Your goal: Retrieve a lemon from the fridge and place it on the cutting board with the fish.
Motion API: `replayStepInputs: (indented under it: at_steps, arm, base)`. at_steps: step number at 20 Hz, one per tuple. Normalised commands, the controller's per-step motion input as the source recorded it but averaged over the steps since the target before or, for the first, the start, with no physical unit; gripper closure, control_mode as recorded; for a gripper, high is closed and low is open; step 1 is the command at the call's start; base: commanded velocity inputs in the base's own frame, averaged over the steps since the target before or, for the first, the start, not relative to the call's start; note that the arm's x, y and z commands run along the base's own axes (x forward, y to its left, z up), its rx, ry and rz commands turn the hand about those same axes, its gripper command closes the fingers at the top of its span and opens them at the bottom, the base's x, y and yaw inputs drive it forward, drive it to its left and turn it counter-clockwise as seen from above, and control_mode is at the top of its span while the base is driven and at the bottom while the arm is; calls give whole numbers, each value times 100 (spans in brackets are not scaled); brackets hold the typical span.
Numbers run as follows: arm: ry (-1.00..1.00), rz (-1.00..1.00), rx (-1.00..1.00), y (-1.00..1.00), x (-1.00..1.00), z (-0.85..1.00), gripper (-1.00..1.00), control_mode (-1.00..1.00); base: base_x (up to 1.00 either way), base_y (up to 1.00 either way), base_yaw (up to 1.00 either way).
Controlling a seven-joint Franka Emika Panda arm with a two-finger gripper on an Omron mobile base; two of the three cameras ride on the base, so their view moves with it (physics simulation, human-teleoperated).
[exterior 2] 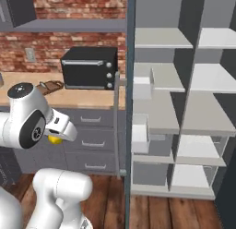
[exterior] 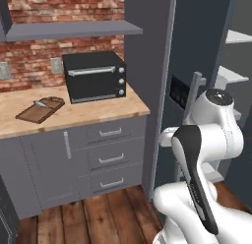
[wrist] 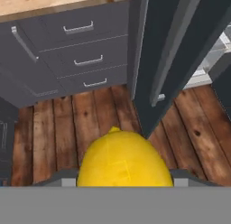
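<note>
Yellow lemon (wrist: 124, 159) in pincer (wrist: 124, 180), fridge (exterior 2: 184, 108) door open

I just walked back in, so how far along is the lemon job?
Done: the lemon is out of the open fridge and held in the gripper. In hand: carrying it over the floor. Left: placing it on the cutting board on the counter.

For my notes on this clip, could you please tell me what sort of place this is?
A simulated home kitchen: a black countertop oven with knobs on a pale wooden counter, grey drawers below, and an open dark slate-grey fridge.
</note>
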Motion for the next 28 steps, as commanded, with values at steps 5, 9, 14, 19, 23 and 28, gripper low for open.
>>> replayStepInputs:
  at_steps: [5,9,14,19,23,28]
  arm:
    - [0,0,0,0,0,0,100,100]
    - [0,0,0,0,0,0,100,100]
    - [0,0,0,0,0,0,100,100]
    - [0,0,0,0,0,0,100,100]
    - [0,0,0,0,0,0,100,100]
    - [0,0,0,0,0,0,100,100]
  base:
    - [0,73,1]
    - [24,64,6]
    - [71,46,11]
    - [100,24,17]
    - [89,32,18]
    - [44,66,18]
